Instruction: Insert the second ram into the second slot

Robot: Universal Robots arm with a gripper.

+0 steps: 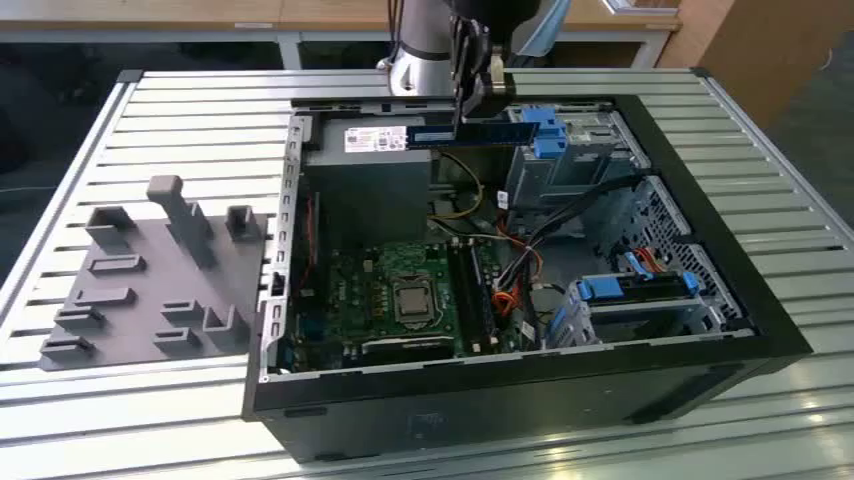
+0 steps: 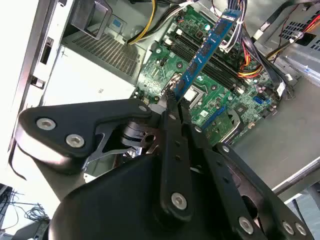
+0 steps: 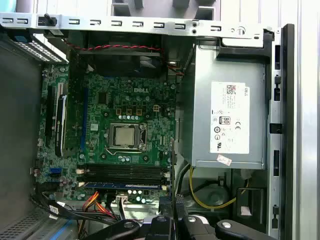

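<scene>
Above the open case [image 1: 534,400], near the power supply [image 1: 367,195], we are holding the 2nd ram [image 1: 461,135] clear of everything below it. The gripper [image 1: 470,105] is clamped shut on the stick. In the second wrist view the blue ram [image 2: 206,50] is sticking out past the gripper [image 2: 175,94] toward the motherboard [image 2: 165,70].

The slots [image 3: 122,174] are lying well apart from the stick, beside the processor socket [image 3: 125,137]. Along them, in the first wrist view, we are seeing a blue strip [image 3: 122,184] that we are judging to be 1 stick already seated. The 2nd slot is not yet filled, as far as we can tell.

Several risks are worrying us:
- Any tilt in the grip could make 1 end seat before the other and jam.
- The slots are sitting close together, so a small sideways error could land the stick on the wrong 1 or on the seated stick.
- A reversed notch would block insertion, and pushing harder could damage the board.
- The cables [image 3: 100,205] are crowding 1 end of the slots and could snag the stick.
</scene>
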